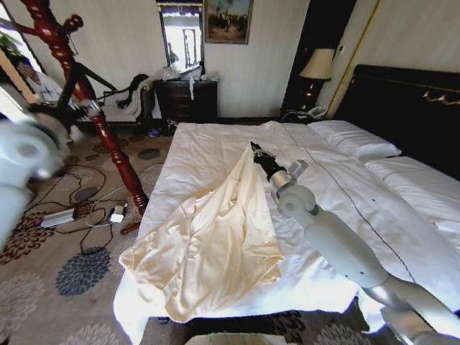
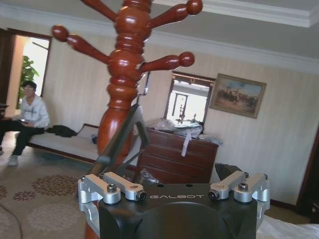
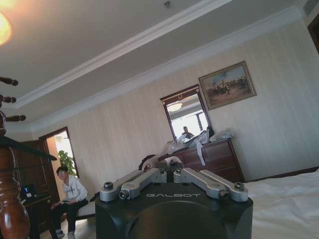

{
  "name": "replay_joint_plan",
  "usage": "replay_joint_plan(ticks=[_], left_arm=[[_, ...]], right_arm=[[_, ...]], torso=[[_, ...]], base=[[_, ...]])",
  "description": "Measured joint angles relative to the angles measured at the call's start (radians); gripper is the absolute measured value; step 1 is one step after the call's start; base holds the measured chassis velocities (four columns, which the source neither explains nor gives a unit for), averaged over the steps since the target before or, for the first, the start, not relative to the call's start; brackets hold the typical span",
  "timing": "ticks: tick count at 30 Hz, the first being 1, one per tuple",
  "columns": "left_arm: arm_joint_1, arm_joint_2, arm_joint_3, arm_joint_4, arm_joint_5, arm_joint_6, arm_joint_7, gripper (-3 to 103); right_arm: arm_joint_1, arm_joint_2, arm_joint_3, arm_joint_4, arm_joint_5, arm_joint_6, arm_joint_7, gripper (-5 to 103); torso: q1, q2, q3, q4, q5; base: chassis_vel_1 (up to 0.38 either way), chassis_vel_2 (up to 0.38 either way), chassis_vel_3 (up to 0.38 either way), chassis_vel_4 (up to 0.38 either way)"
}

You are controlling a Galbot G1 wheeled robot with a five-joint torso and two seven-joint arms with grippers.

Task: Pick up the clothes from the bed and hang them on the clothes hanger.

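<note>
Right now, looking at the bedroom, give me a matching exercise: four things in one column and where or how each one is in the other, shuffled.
Things:
1. the clothes
2. the clothes hanger
3. right gripper
4. dresser

Places or states:
A. against the far wall, under the mirror
B. pinching a raised peak of fabric above the bed
C. pale cream, draped over the bed's near corner
D. black, up beside the coat stand, at the left gripper

Pairs: 1-C, 2-D, 3-B, 4-A
</note>
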Motion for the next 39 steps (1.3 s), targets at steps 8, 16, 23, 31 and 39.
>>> replay_joint_plan(ticks=[8, 16, 23, 31, 39], left_arm=[[-0.336, -0.049, 0.223, 0.259, -0.028, 0.077, 0.014, 100], [-0.552, -0.144, 0.415, 0.516, 0.007, 0.147, 0.013, 100], [-0.714, -0.208, 0.57, 0.69, 0.042, 0.209, 0.087, 100], [-0.785, -0.25, 0.683, 0.813, 0.067, 0.211, 0.144, 100], [-0.729, -0.245, 0.656, 0.819, 0.08, 0.211, 0.149, 101]], right_arm=[[-0.053, -0.012, 0.02, 0.059, -0.011, 0.005, -0.003, 1], [-0.065, -0.016, 0.026, 0.087, -0.012, -0.002, 0.0, 1], [-0.091, -0.028, 0.054, 0.102, -0.012, -0.004, 0.001, 1], [-0.122, -0.028, 0.079, 0.11, -0.015, -0.005, 0.0, 1], [-0.136, -0.033, 0.091, 0.107, -0.022, -0.003, -0.003, 1]], torso=[[0.0, 0.0, 0.0, 0.0007, -0.0005], [0.0, 0.0, 0.0, 0.0007, -0.0006], [0.0, 0.0, 0.0, 0.0004, -0.0003], [0.0, 0.0, 0.0, 0.0007, -0.0003], [0.0, 0.0, 0.0, 0.001, -0.0005]], base=[[0.0, 0.0, 0.0, 0.0], [0.0, 0.0, 0.0, 0.0], [0.0, 0.0, 0.0, 0.0], [0.0, 0.0, 0.0, 0.0], [0.0, 0.0, 0.0, 0.0]])
